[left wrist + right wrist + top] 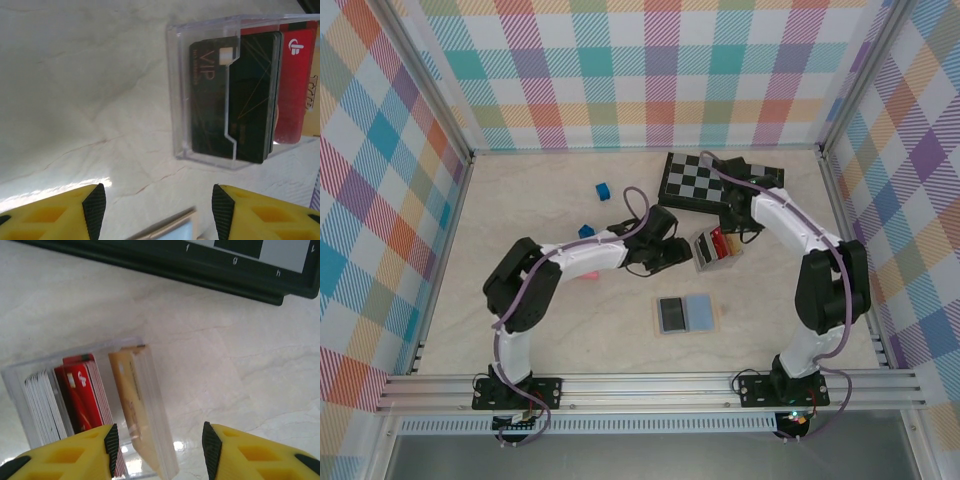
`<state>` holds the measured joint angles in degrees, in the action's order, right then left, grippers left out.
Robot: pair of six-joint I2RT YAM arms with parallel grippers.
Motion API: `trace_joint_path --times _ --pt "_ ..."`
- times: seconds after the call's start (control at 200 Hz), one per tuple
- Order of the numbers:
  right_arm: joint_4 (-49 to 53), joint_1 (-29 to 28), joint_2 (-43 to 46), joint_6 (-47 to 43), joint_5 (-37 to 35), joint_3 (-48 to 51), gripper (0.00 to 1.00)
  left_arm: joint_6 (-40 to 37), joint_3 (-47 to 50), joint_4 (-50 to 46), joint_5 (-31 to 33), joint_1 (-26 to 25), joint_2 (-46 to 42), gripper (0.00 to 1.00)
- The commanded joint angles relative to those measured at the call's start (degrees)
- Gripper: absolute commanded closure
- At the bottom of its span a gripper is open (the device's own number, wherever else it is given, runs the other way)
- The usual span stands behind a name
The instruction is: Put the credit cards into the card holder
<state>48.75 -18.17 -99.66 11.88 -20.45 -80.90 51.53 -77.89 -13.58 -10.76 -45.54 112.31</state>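
Observation:
The credit cards stand packed in a small clear plastic case (714,250) at mid-table. In the left wrist view the black cards (235,95) and a red card (297,85) show through the case wall. The right wrist view looks down on white cards (42,400), red cards (82,390) and a leaning cream stack (145,410). The card holder (686,313) lies open and flat nearer the bases, showing dark and blue-grey panels; its edge (170,231) shows below my left gripper (159,210). That gripper is open just left of the case. My right gripper (157,445) is open astride the cream stack.
A black chessboard (705,180) lies behind the case, and its dark rim (200,260) crosses the top of the right wrist view. Two blue blocks (603,189) (586,231) and a pink piece (588,274) sit left of centre. Checked walls enclose the table.

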Motion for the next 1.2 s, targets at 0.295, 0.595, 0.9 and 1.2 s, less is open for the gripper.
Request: trace_joint_path --times 0.295,0.595,0.9,1.2 --pt "1.8 0.8 -2.5 -2.0 2.3 -1.0 0.47 0.9 -13.0 -1.6 -4.3 1.0 10.7 0.39" --pt "1.7 0.8 -2.4 -2.0 1.9 -0.6 0.46 1.6 -16.7 -7.1 -2.7 1.1 15.8 0.44" --pt "1.2 0.8 -0.1 -3.3 7.0 1.3 0.45 -0.9 -10.2 -11.4 2.3 1.7 11.4 0.57" --pt "1.1 -0.7 1.0 -4.3 13.6 0.8 0.42 -2.9 -5.7 -11.9 3.4 3.2 6.3 0.58"
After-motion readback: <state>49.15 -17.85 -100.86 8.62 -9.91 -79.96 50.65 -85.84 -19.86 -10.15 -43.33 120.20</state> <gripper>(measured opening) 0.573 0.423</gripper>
